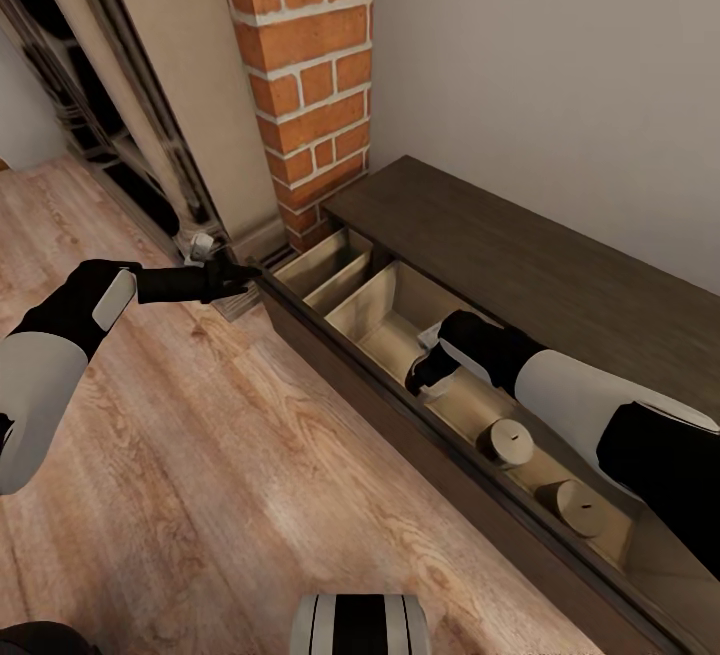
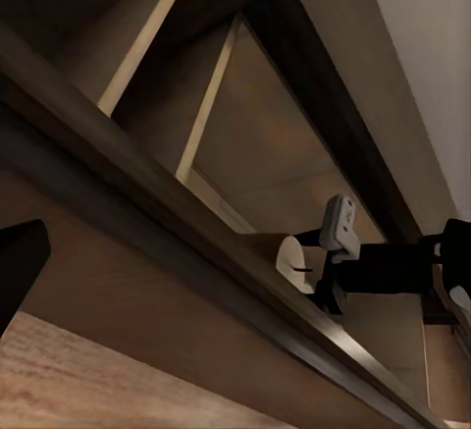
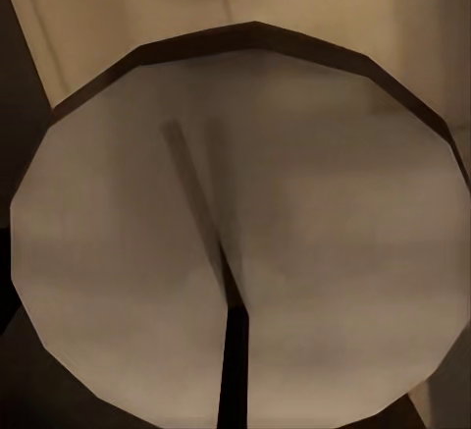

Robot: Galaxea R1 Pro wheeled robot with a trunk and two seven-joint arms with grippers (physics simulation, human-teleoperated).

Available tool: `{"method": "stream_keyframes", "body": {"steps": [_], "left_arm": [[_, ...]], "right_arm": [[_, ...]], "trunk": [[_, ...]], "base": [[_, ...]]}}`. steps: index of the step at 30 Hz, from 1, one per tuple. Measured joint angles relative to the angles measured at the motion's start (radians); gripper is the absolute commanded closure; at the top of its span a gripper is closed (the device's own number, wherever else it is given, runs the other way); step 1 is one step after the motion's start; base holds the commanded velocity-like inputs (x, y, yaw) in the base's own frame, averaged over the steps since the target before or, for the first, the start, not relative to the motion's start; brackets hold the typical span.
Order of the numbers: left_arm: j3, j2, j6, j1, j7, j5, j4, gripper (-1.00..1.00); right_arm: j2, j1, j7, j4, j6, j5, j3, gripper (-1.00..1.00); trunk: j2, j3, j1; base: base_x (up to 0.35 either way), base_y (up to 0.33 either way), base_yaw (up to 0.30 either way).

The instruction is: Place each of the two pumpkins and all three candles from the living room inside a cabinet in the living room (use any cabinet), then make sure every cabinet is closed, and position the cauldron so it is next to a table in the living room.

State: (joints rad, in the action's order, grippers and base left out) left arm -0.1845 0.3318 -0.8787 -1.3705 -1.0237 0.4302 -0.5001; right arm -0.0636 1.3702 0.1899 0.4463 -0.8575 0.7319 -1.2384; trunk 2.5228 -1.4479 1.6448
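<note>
I see the cabinet (image 1: 520, 255) with its drawer open. My right hand (image 1: 432, 373) reaches into it; grip state I cannot tell. My left hand (image 1: 235, 275) rests at the drawer's left end, grip unclear. Two candles (image 1: 508, 441) stand upright in the drawer, right of my right hand.

Home: brick pillar (image 1: 305, 75), wooden floor (image 1: 250, 475).

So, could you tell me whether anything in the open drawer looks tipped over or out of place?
Nothing stands out. Two candles stand upright in the cabinet drawer, and the right gripper reaches into it at a third candle.
</note>
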Motion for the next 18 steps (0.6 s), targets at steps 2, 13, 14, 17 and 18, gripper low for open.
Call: {"method": "stream_keyframes", "body": {"steps": [2, 13, 14, 17, 18], "left_arm": [[0.000, 0.000, 0.000, 0.000, 0.000, 0.000, 0.000, -1.00], [0.000, 0.000, 0.000, 0.000, 0.000, 0.000, 0.000, -1.00], [0.000, 0.000, 0.000, 0.000, 0.000, 0.000, 0.000, -1.00], [0.000, 0.000, 0.001, 0.000, 0.000, 0.000, 0.000, -1.00], [0.000, 0.000, 0.001, 0.000, 0.000, 0.000, 0.000, -1.00]], "right_arm": [[0.000, 0.000, 0.000, 0.000, 0.000, 0.000, -0.001, 1.00], [0.000, 0.000, 0.000, 0.000, 0.000, 0.000, -0.001, 1.00], [0.000, 0.000, 0.000, 0.000, 0.000, 0.000, -0.002, 1.00], [0.000, 0.000, 0.000, 0.000, 0.000, 0.000, -0.002, 1.00], [0.000, 0.000, 0.000, 0.000, 0.000, 0.000, -0.002, 1.00]], "trunk": [[0.000, 0.000, 0.000], [0.000, 0.000, 0.000], [0.000, 0.000, 0.000], [0.000, 0.000, 0.000], [0.000, 0.000, 0.000]], "base": [[0.000, 0.000, 0.000], [0.019, -0.024, 0.000], [0.004, -0.006, 0.000], [0.002, -0.003, 0.000], [0.000, 0.000, 0.000]]}}
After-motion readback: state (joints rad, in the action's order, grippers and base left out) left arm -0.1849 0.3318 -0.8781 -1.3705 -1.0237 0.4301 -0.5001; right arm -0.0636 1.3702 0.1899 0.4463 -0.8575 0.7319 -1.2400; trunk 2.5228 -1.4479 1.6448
